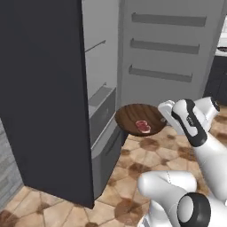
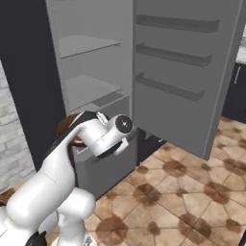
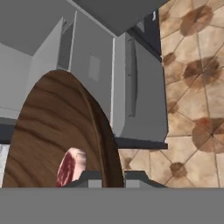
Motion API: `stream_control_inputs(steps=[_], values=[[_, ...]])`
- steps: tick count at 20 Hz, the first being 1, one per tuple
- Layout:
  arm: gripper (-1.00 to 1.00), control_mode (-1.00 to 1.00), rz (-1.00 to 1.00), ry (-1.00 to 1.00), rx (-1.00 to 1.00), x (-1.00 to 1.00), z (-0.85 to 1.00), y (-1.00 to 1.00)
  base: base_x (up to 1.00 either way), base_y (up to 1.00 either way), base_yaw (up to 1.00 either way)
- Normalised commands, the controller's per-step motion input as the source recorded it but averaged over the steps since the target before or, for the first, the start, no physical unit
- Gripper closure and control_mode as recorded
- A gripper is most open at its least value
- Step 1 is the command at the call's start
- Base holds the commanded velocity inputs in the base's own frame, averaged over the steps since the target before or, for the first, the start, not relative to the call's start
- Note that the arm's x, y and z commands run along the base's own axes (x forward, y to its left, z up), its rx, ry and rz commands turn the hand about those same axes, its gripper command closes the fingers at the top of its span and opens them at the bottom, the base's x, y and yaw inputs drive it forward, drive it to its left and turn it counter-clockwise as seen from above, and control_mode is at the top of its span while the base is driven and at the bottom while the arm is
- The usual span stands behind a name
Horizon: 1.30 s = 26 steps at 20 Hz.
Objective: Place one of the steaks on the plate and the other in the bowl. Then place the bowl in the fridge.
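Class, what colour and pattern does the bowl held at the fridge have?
Brown wood with darker grain streaks; the bowl shows best in the hand view.

One bowl (image 1: 137, 117); one steak (image 1: 142, 126); one fridge (image 1: 48, 88)

Hand (image 3: 113, 177) clamped tight, arm outstretched.

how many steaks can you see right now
1. The steak lies in the wooden bowl that the gripper holds in front of the open fridge. Any other steak is out of sight.
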Motion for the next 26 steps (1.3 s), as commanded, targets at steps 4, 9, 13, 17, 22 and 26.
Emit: stream_control_inputs(steps=[4, 9, 13, 17, 22, 26], values=[[1.0, 1.0, 0.0, 0.0, 0.0, 0.0, 0.0, 0.0, 1.0, 0.03, -0.2], [1.0, 1.0, 0.0, 0.0, 0.0, 0.0, 0.0, 0.0, 0.95, 0.36, -0.1], [1.0, 1.0, 0.0, 0.0, 0.0, 0.0, 0.0, 0.0, 0.7, 0.13, -0.01], [1.0, 1.0, 0.0, 0.0, 0.0, 0.0, 0.0, 0.0, 0.26, -0.04, 0.03], [1.0, 1.0, 0.0, 0.0, 0.0, 0.0, 0.0, 0.0, 0.06, -0.01, 0.06], [1.0, 1.0, 0.0, 0.0, 0.0, 0.0, 0.0, 0.0, 0.33, 0.0, 0.24]])
